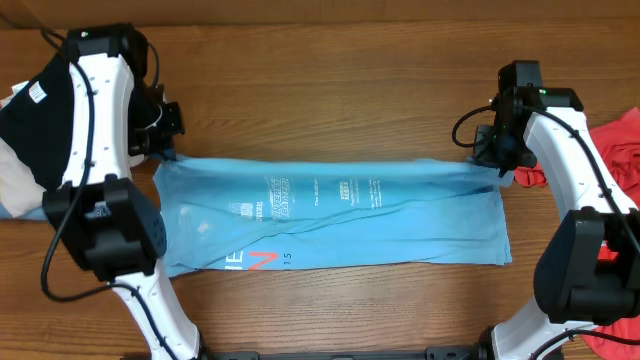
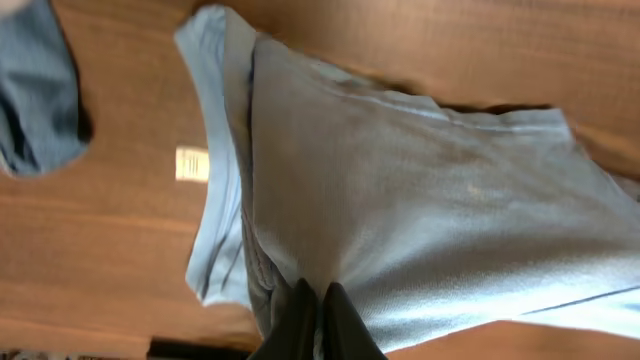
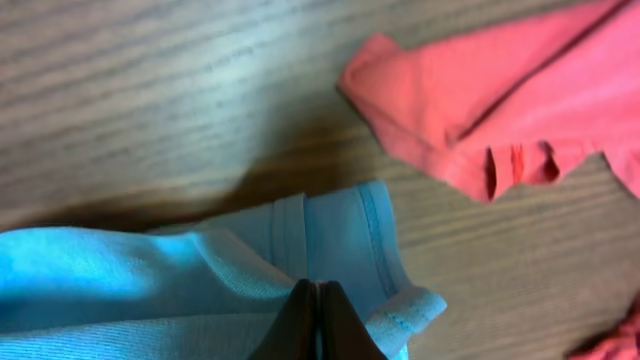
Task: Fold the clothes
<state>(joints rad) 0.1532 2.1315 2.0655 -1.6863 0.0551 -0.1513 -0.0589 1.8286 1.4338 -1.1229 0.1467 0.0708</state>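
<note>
The blue shirt (image 1: 330, 215) is spread across the middle of the surface (image 1: 330, 90). For a clean fold, its upper edge should be held evenly taut and both ends carried together toward the lower hem. At centre left, the left gripper (image 1: 165, 152) is closed on one end; at centre right, the right gripper (image 1: 497, 168) is clamped on the other. The red shirt (image 1: 622, 150) is seen at far right.

Wooden table (image 1: 330, 90): sky-blue T-shirt (image 1: 330, 215) spread mid-table, coral-red T-shirt (image 1: 622, 145) right edge
</note>
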